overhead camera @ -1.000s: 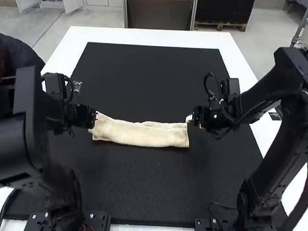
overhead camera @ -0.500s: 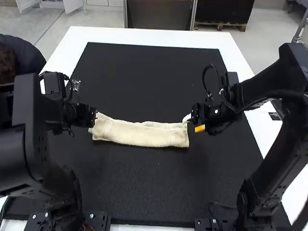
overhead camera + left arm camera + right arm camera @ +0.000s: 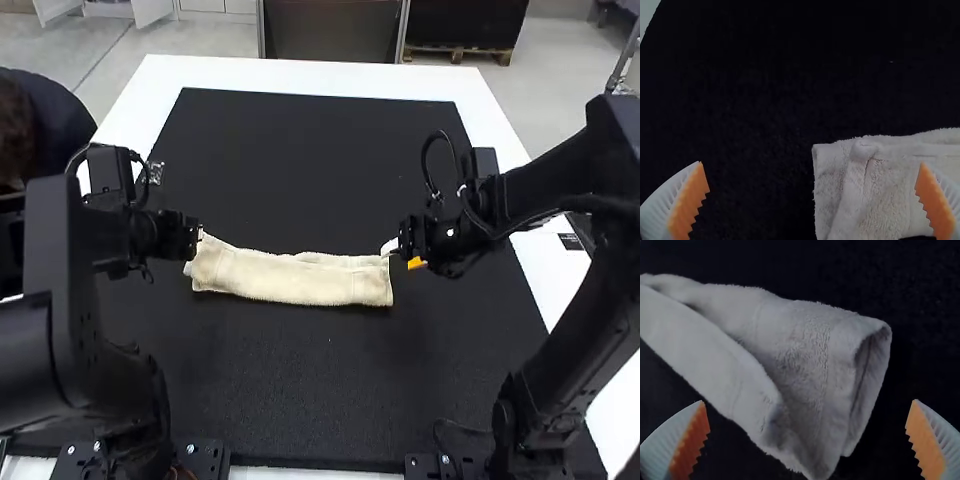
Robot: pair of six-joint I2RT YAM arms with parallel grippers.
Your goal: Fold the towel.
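From where I'm standing, the left gripper [image 3: 195, 243] is just beside the towel's left end, and its wrist view has the white fingers spread wide, with orange pads [image 3: 690, 205] and nothing pinched between them. One finger is over the towel's end; the other is out past it. I can't tell whether the one over the cloth is touching it.

Over at the towel's right end, the right gripper [image 3: 403, 254] is released too, clenching no cloth. Its own wrist view has those fingers well apart, the end of the cloth lying partway into the space between them. A pale fingertip shows close by the far right corner of the towel; whether it touches, I couldn't say.

The towel [image 3: 300, 278] itself, cream-coloured, lies between the two grippers, folded into a long narrow band running left to right. At its right end the layers gape a little, like a cuff, and a narrower flap lies along the top.

Under the towel and well out around it is a black mat [image 3: 300, 385], and past that the white table [image 3: 310, 74]. The left arm [image 3: 60, 290] stands to the left of the towel, on its near side, and the right arm [image 3: 570, 290] to its right.
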